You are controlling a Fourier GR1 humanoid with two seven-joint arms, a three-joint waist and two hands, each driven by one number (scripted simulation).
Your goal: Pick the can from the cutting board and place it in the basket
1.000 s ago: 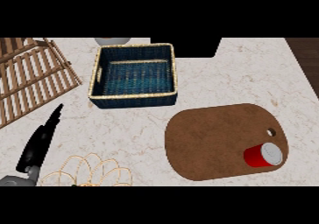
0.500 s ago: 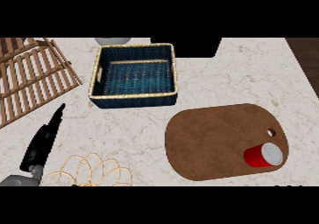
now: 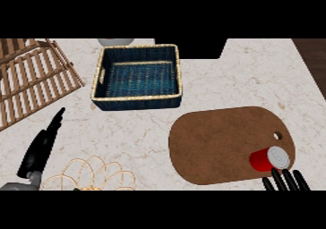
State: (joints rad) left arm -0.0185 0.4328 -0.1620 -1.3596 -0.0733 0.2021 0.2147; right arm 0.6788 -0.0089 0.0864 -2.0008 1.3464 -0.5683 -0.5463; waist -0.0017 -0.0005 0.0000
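Lying on its side near the cutting board [image 3: 225, 145]'s right edge, the red can [image 3: 268, 159] could roll off if nudged; the right hand [image 3: 286, 179]'s straight, open fingers sit just below it, the basket [image 3: 136, 102] well apart, the left hand [image 3: 40, 147] open at lower left

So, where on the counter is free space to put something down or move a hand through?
Bare counter lies between the basket and the cutting board, and right of the basket. The board's left part is bare. It is crowded near the can and right hand, and lower left by the left hand and wire rack.
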